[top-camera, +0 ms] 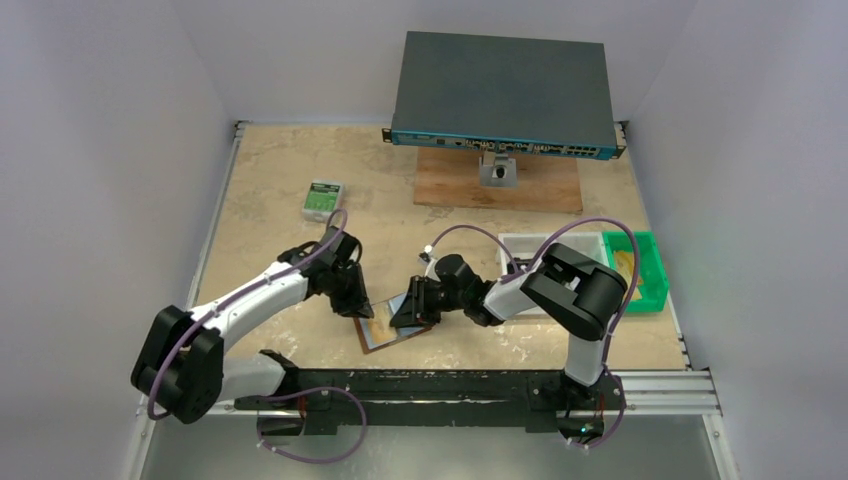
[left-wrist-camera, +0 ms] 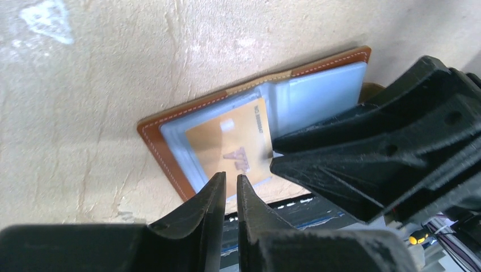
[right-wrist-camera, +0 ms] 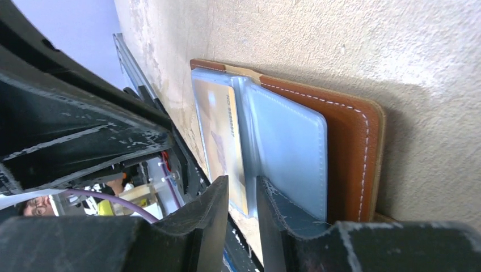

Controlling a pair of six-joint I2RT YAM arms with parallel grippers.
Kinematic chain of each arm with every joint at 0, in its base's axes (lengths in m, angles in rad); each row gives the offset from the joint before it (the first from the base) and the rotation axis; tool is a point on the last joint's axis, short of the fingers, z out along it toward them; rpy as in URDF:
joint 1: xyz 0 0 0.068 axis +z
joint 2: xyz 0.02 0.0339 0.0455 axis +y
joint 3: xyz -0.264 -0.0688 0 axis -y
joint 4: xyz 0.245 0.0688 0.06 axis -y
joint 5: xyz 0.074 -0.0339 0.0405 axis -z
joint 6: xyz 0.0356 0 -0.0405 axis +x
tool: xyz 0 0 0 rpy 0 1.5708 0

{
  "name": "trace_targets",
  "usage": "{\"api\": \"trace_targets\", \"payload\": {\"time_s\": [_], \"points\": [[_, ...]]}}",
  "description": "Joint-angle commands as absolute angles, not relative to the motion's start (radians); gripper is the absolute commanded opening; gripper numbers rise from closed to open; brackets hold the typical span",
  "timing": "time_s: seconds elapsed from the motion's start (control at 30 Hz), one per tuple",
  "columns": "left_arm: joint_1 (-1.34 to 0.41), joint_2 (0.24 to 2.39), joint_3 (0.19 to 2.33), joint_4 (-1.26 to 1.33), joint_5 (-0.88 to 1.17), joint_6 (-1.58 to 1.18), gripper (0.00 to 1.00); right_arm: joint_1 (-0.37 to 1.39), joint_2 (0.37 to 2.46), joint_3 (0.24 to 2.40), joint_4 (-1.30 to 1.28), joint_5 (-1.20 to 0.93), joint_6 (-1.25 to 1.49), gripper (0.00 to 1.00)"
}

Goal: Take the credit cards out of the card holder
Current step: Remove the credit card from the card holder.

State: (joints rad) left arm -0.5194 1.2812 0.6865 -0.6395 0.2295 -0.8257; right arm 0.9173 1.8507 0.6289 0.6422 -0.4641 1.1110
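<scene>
Right now the open card holder [top-camera: 382, 330] lies flat on the table [top-camera: 270, 180] between both grippers, its orange card [left-wrist-camera: 232, 147] just ahead of the left gripper [left-wrist-camera: 228, 177], the right gripper [right-wrist-camera: 243, 182] poised over the same card's end, both pairs of fingers narrowed to slits, any grip unclear

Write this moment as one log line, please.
card holder: open flat on table | orange card: in pocket | both jaws: narrow gap, at its edge

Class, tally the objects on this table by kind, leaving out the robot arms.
Brown leather card holder: 1
Orange card: 1
Green-and-white box: 1
Plastic bins, white and green: 2
Grey network switch: 1
Wooden board: 1
Total: 7
</scene>
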Motion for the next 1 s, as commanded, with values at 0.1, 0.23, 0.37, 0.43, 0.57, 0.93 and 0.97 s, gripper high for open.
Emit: {"api": "trace_targets", "payload": {"time_s": [0.1,0.23,0.37,0.43,0.57,0.93,0.97], "points": [[-0.527,1.196,0.684,-0.72,0.194,-0.799,0.12,0.918,1.882,0.612,0.648,-0.464,1.123,0.3],[-0.545,1.217,0.656,-0.692,0.198,-0.809,0.1,0.918,1.887,0.613,0.656,-0.465,1.127,0.33],[-0.549,1.255,0.648,-0.663,0.199,-0.812,0.07,0.918,1.893,0.608,0.67,-0.466,1.136,0.33],[-0.553,1.277,0.647,-0.649,0.199,-0.812,0.06,0.919,1.894,0.605,0.675,-0.468,1.14,0.33],[-0.56,1.314,0.648,-0.612,0.206,-0.816,0.04,0.918,1.894,0.599,0.68,-0.469,1.142,0.33],[-0.574,1.414,0.667,-0.573,0.2,-0.826,0.02,0.917,1.899,0.593,0.691,-0.471,1.149,0.31],[-0.574,1.419,0.667,-0.573,0.195,-0.83,0.02,0.918,1.898,0.591,0.692,-0.47,1.15,0.31]]}}
